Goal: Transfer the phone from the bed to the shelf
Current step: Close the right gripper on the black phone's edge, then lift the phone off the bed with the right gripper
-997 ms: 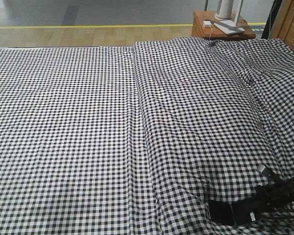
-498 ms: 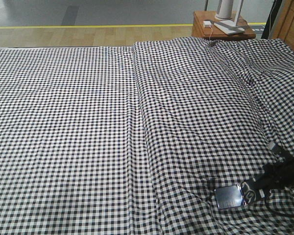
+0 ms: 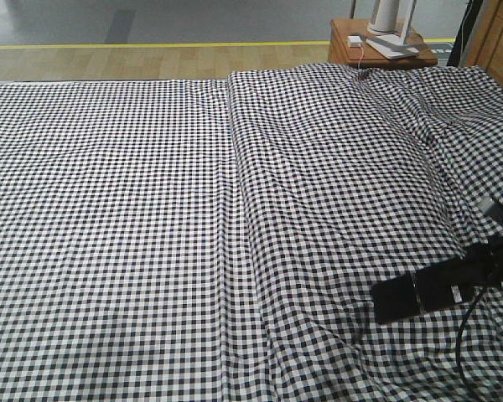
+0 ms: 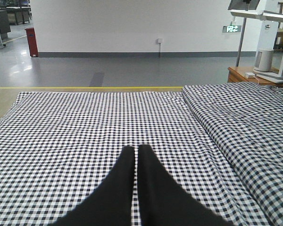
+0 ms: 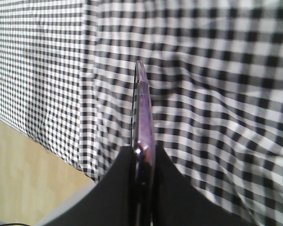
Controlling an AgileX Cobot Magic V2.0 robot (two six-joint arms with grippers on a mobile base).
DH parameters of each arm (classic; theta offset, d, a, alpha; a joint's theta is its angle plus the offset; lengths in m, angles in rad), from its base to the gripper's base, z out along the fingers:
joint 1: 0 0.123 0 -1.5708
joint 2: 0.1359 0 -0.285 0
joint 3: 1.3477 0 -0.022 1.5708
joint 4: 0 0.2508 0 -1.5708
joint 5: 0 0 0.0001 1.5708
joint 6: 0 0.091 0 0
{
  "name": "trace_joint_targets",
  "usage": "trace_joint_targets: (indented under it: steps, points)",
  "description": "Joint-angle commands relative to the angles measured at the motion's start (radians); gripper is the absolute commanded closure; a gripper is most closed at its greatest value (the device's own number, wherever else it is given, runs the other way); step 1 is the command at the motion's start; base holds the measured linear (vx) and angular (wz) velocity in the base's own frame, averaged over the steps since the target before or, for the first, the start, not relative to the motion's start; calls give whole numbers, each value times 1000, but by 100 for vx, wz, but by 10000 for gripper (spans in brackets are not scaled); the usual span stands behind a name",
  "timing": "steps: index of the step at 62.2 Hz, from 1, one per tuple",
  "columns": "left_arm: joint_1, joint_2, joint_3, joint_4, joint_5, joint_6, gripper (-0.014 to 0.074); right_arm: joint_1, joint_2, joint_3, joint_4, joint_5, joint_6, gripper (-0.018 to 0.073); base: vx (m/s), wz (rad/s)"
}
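Right end effector (image 5: 142, 157), clamped on the thin glossy black phone (image 3: 398, 300), holds it low over the black-and-white gingham bed (image 3: 151, 209); left end effector (image 4: 136, 157) hovers, fingers together. A firm, level carry to the shelf looks wisest.

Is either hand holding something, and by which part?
The right hand pinches the thin glossy black phone by one end; the left hand holds nothing.

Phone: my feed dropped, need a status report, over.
Left gripper shut, empty. Right gripper shut on phone, held over bed. Black cable hangs beside it.
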Motion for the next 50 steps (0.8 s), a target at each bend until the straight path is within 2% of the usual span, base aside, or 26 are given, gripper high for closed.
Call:
trace_joint_targets:
  steps: [1, 12, 34, 50]
  points:
    - [-4, -13, -21, -9, -72, -6, 595, 28, -137, 28, 90, 127, -28, 563, 0, 0]
    - [-4, -13, -21, -9, -72, -6, 595, 106, -288, 74, 123, 127, -16, 563, 0, 0]
    - [-4, -13, -21, -9, -72, -6, 595, 340, -566, 74, 214, 127, 25, 563, 0, 0]
    - [-4, -13, -21, -9, -72, -6, 595, 502, -711, 74, 217, 127, 54, 563, 0, 0]
